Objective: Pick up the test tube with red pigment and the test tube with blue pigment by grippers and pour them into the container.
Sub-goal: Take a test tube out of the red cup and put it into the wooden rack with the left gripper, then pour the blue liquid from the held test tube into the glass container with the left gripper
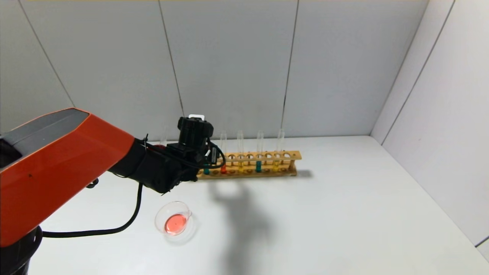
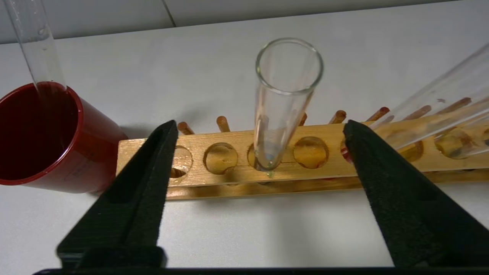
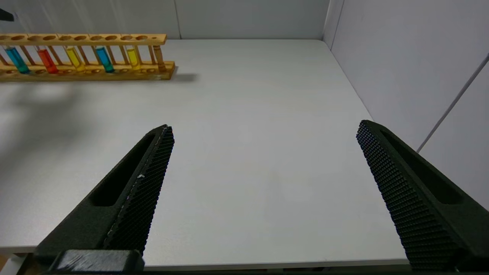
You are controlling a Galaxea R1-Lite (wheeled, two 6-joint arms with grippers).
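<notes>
White table (image 1: 344,214), grey panelled walls (image 1: 229,57)

White table (image 1: 344,214) is carrying everything. Wooden rack (image 1: 250,165) is sitting at approx 12 o'clock near the back wall, running left-right, w/ tubes standing in it. Glass container (image 1: 174,218) is resting at approx 9 o'clock from table centre, well apart from rack, holding pink-red liquid. Dark red cup (image 2: 42,141) is standing just beside rack's left end. Right half of table is showing only bare surface and rack's right end.
</notes>
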